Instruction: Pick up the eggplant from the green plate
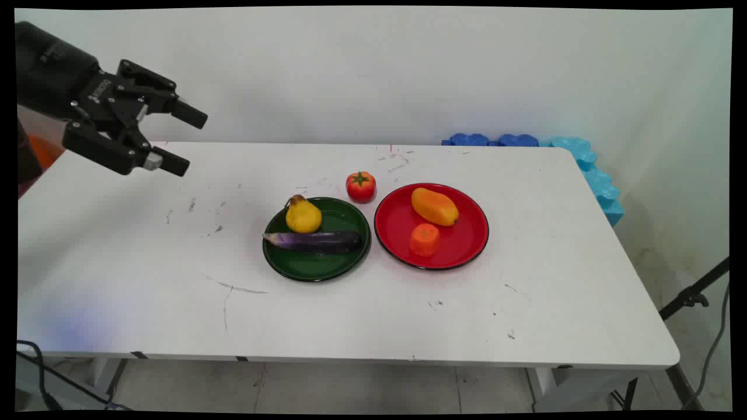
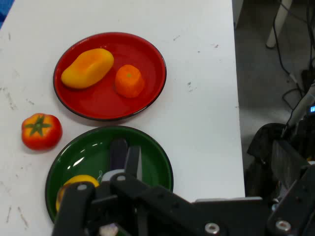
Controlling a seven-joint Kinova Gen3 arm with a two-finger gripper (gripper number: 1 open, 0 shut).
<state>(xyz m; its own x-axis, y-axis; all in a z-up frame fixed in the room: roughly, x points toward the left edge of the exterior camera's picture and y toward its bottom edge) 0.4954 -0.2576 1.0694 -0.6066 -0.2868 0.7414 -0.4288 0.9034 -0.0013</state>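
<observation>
My gripper [image 1: 195,144] hangs open and empty, high over the table's far left corner, well apart from everything on it. Near the middle of the table a green plate [image 1: 318,274] holds a yellow pear [image 1: 303,215] and a purple eggplant [image 1: 315,241]. A red tomato [image 1: 360,186] sits on the table just behind it. To the right, a red plate [image 1: 461,245] carries an orange-yellow mango [image 1: 434,206] and a small orange [image 1: 424,240]. In the hand view, the black linkage [image 2: 147,201] covers the eggplant and much of the pear [image 2: 78,181] on the green plate [image 2: 152,162].
Blue foam pieces [image 1: 589,169] line the table's far right corner. A black tripod leg [image 1: 691,294] and a cable stand on the floor at the right. Scuff marks dot the white table [image 1: 146,262].
</observation>
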